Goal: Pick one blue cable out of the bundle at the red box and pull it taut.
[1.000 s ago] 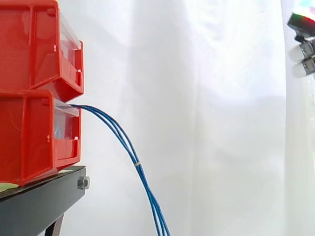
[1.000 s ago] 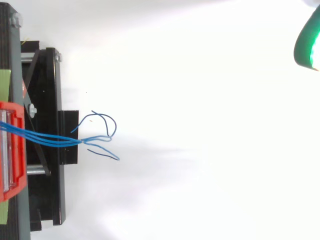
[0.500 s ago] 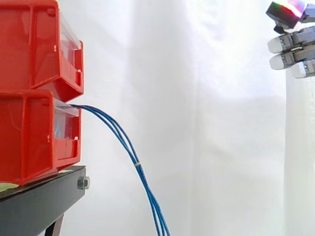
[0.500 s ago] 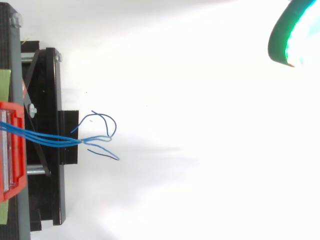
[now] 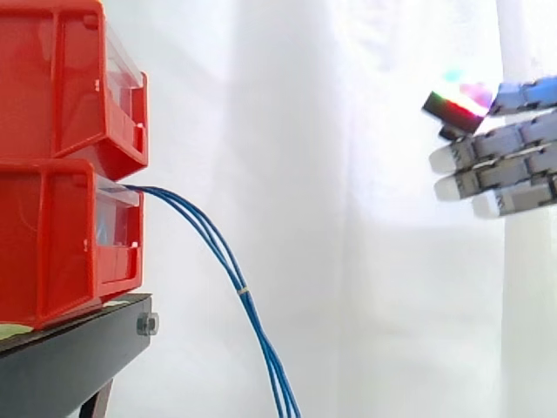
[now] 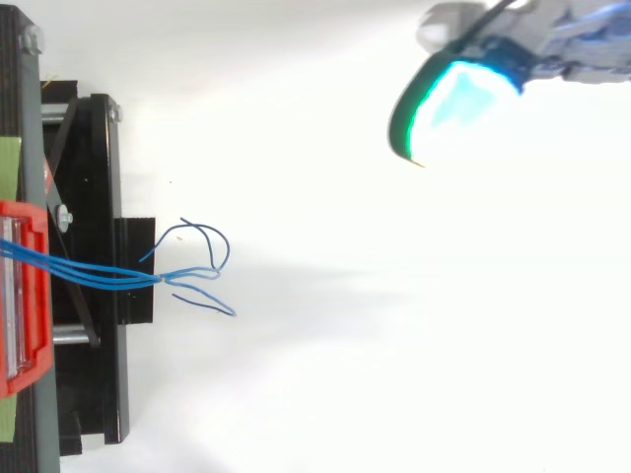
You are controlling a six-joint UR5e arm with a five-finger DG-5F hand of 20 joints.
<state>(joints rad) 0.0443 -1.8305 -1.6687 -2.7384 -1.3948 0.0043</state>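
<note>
A bundle of blue cables (image 5: 228,266) leaves the front of the lower red box (image 5: 65,239) and droops down to the right, bound by a small band partway down. From above, the cable ends (image 6: 202,271) fan out loose just right of the black stand. My hand (image 5: 500,165) enters at the right, well above and right of the bundle, its fingers straight and pointing left toward the boxes, holding nothing. In the top view the hand (image 6: 513,54) sits at the upper right with a cyan-green glowing pad (image 6: 449,108).
A second red box (image 5: 70,83) is stacked on the lower one. Both rest on a black stand (image 5: 74,353) at the left. A white curtain (image 5: 348,218) hangs behind, with open space between the hand and the cables.
My hand has moved left and downward into view, coming closer to the cables. The cables and boxes have not moved.
</note>
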